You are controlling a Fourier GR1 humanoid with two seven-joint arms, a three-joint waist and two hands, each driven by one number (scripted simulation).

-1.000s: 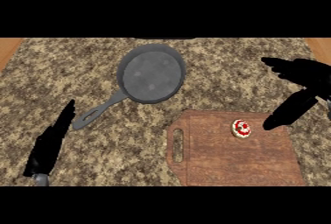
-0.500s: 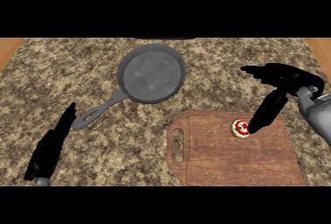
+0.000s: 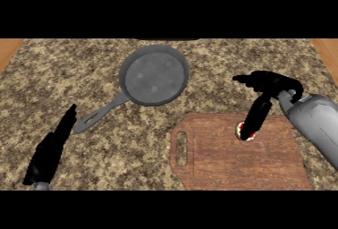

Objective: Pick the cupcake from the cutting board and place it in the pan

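Right robot hand (image 3: 267, 85) newly over cupcake (image 3: 240, 131)

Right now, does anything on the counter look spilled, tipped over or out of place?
Nothing stands out. The pan sits flat and bare, the cutting board lies flat, and the cupcake is on it, mostly hidden behind the right hand.

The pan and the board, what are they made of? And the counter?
The pan looks like dark grey metal, maybe cast iron: dull and faintly mottled, with a hole in its handle. The board looks like wood: reddish brown with grain lines and a slot handle. The counter looks like speckled stone, perhaps granite, in brown and tan flecks.
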